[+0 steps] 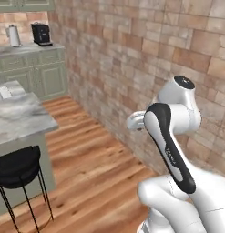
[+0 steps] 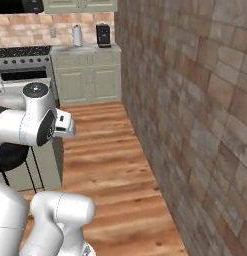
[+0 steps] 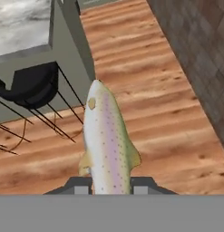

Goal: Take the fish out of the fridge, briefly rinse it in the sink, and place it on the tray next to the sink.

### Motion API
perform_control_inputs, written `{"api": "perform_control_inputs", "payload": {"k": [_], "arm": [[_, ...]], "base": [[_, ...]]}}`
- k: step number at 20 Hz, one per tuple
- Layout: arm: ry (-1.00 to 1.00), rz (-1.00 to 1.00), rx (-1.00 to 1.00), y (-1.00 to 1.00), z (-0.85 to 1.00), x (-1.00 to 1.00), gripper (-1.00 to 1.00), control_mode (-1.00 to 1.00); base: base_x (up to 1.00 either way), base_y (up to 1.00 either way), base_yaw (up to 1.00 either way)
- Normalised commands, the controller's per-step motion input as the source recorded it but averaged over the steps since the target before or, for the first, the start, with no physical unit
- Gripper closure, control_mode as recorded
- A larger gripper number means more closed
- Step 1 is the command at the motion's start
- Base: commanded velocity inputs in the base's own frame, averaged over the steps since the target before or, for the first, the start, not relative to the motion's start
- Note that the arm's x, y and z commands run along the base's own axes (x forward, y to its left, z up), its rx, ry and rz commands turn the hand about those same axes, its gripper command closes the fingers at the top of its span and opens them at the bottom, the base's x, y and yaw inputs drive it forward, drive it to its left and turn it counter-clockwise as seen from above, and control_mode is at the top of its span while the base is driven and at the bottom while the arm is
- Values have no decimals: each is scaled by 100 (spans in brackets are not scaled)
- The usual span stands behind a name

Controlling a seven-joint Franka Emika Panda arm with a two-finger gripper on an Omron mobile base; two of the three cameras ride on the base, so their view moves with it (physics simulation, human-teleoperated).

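Carried fish [image 3: 106,140] clamped in gripper [image 3: 109,185], over wooden floor [image 3: 145,81] beside brick wall [image 3: 199,50].
Best kept level and steady toward sink; grip near tail looked prone to slipping.

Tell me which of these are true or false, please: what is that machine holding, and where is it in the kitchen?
1. The fingers are shut on a pale, speckled, pink-striped fish. True.
2. The fish hangs over a white basin. False: warm wooden plank floor lies below it.
3. A black round-seated stool stands beside the grey marble-topped island. True.
4. The wall next to the white arm is plain white plaster. False: it is reddish-brown brick.
5. A black coffee machine sits on the far counter. True.
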Motion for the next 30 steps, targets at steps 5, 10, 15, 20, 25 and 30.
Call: {"api": "perform_control_inputs", "payload": {"k": [5,10,15,20,25,30], "arm": [[0,0,0,0,0,0,100,100],[0,0,0,0,0,0,100,100],[0,0,0,0,0,0,100,100],[0,0,0,0,0,0,100,100],[0,0,0,0,0,0,100,100],[0,0,0,0,0,0,100,100]], "base": [[100,-28,48],[100,-33,41],[100,-58,24],[100,-65,9],[100,-53,1],[100,-34,1]]}}
